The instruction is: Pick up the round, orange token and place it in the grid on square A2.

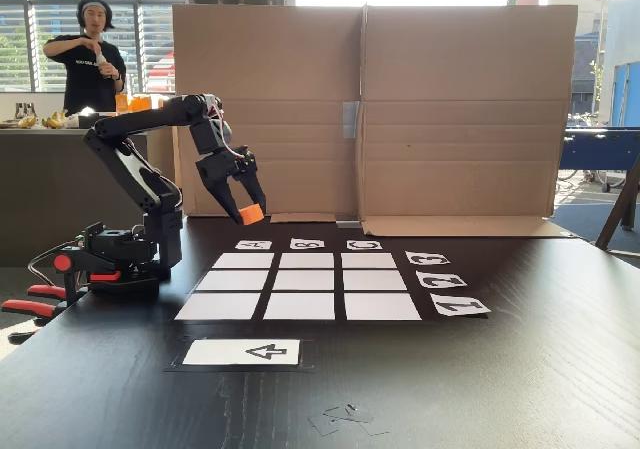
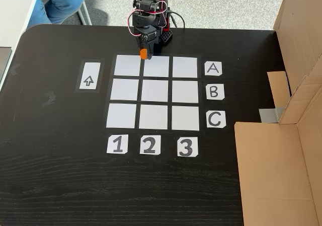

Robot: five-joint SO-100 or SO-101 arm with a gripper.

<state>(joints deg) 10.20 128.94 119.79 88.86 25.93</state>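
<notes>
Token (image 1: 251,213): orange, pinched in my tool (image 1: 249,215), raised clear of the desk (image 1: 500,389) above the grid's (image 2: 152,91) A-row edge.

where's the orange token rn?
Held in the gripper, the token hangs above the table, left of centre in that fixed view; from above it sits over the grid's top edge.

Your arm (image 1: 140,169) is black throughout, with red and white cables looped near the wrist and red clamps (image 1: 40,299) at its base.
</notes>
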